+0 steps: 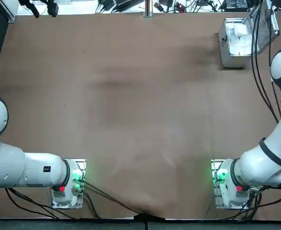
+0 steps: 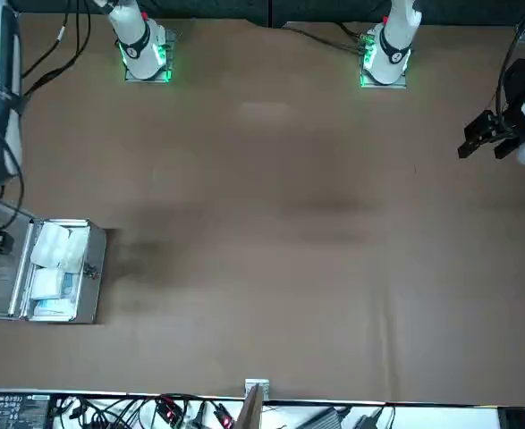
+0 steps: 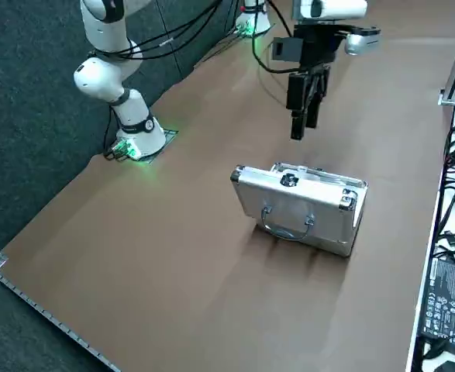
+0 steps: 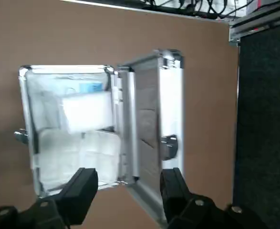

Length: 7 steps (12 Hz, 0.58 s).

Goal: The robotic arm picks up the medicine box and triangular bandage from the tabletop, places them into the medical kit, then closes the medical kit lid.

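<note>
- The medical kit (image 1: 236, 43) is sitting on the brown table (image 1: 130, 120), at the far end on the robot's right side, and everything below is placed relative to this kit.
- The medical kit lid (image 4: 154, 129) is standing open, hinged up from the kit's rear edge and leaning slightly past upright.
- The medicine box (image 4: 87, 110) is lying inside the kit, a white carton resting partly over a blue-printed item.
- The triangular bandage (image 4: 77, 155) is lying inside the kit too, a soft white packet just beside the carton and touching it.
- The robotic arm (image 1: 269, 158) is reaching from its base towards the kit.
- The right gripper (image 3: 305, 116) is hanging above the kit, pointing down at a slant, apart from it.
- Its two black fingers (image 4: 80, 191) are standing apart with nothing between them, straddling the lid's hinge line in the wrist view.
- The kit's bail handle (image 3: 287, 225) is hanging on the lid's outer face.
</note>
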### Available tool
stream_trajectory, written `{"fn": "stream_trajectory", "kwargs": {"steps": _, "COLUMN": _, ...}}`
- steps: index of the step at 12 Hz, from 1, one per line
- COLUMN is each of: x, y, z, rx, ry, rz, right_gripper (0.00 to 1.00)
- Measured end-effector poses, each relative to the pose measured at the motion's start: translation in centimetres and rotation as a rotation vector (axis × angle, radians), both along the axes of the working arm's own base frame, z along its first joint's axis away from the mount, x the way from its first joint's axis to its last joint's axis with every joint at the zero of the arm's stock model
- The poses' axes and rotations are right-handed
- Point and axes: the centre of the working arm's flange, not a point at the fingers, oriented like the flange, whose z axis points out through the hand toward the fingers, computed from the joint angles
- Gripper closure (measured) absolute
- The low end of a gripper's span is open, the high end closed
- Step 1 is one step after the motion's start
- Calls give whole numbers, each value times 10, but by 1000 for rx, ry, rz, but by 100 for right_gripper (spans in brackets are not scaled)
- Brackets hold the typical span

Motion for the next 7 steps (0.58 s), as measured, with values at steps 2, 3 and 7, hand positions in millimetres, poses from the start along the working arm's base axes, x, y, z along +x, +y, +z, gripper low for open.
{"fn": "stream_trajectory", "kwargs": {"steps": 2, "x": -5, "y": -29, "z": 4, "rx": 5, "ry": 14, "rz": 10, "right_gripper": 24}}
{"fn": "stream_trajectory", "kwargs": {"steps": 3, "x": -8, "y": -46, "z": 3, "rx": 16, "ry": 18, "rz": 4, "right_gripper": 38}}
{"fn": "stream_trajectory", "kwargs": {"steps": 7, "x": -23, "y": -129, "z": -2, "rx": 90, "ry": 2, "rz": 29, "right_gripper": 89}}
